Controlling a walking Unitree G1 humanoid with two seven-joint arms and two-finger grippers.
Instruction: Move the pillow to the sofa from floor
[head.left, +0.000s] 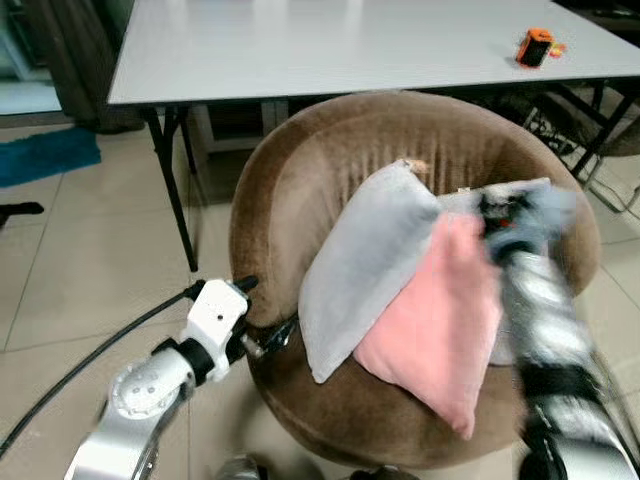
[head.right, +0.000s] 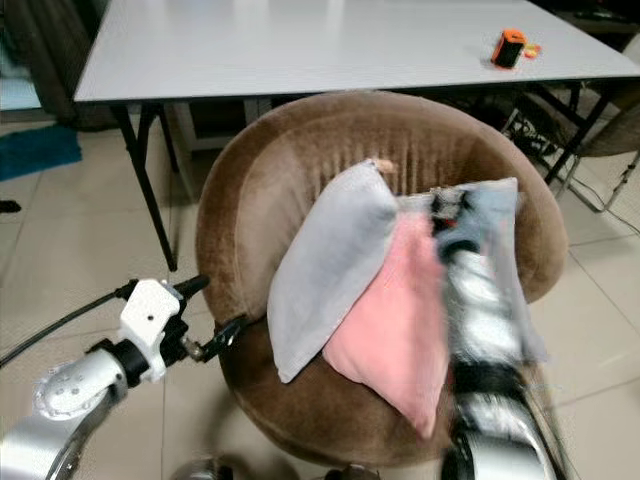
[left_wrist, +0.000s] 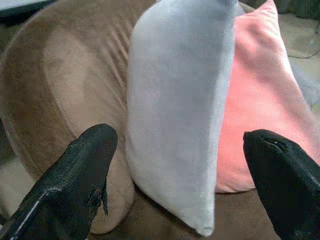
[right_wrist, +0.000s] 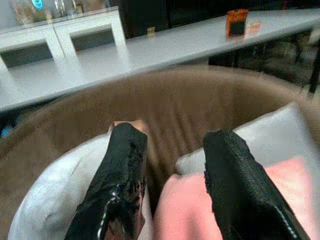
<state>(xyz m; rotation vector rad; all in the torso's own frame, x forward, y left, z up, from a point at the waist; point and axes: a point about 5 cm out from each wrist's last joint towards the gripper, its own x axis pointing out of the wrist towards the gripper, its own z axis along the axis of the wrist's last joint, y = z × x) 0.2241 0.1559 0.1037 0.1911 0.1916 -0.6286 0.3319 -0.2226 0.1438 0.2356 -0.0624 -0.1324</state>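
Right tool (right_wrist: 172, 165) spread open above pink pillow (head.left: 435, 320) on brown sofa (head.left: 290, 190), holding nothing, left tool (left_wrist: 180, 175) wide open.

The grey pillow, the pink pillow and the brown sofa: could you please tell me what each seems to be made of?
Grey pillow: soft matte fabric, perhaps suede-like microfibre; it sags and shows no weave.
Pink pillow: similar soft cloth, faintly velvety, with gentle folds.
Brown sofa: plush velvet or velour, judging by its short nap and the streaks brushed into its backrest.
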